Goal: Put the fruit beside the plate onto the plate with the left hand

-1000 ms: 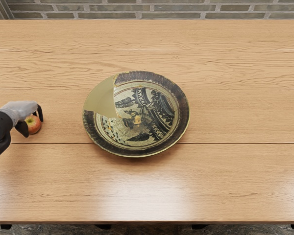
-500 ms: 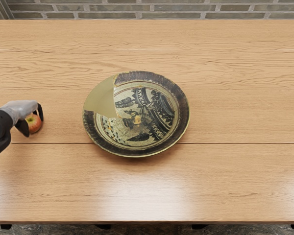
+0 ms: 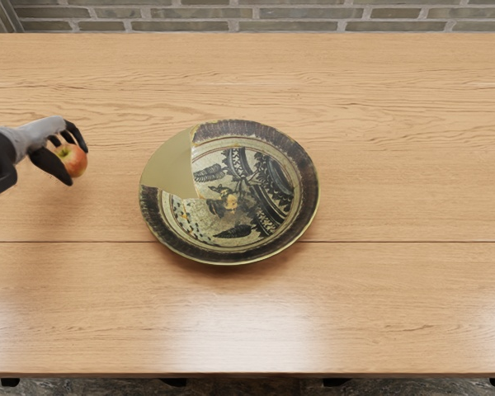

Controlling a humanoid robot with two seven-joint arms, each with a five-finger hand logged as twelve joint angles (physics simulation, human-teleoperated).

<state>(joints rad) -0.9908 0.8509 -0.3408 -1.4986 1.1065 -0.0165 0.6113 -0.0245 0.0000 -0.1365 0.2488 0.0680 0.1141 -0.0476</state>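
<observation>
A small red-and-yellow apple (image 3: 73, 158) is held in my left hand (image 3: 62, 150), whose dark fingers curl around it. The hand and apple hang above the table, to the left of the plate. The arm comes in from the left edge. The plate (image 3: 304, 186) is a wide, dark-rimmed dish with a painted pattern and lies in the middle of the table. A plain tan wedge covers its upper left part. The right arm does not show.
The wooden table (image 3: 379, 305) stretches across the whole view. A brick wall (image 3: 313, 16) runs along its far edge.
The left hand closed on the apple where it lay on the table, then lifted it up and a little to the right, toward the plate.
</observation>
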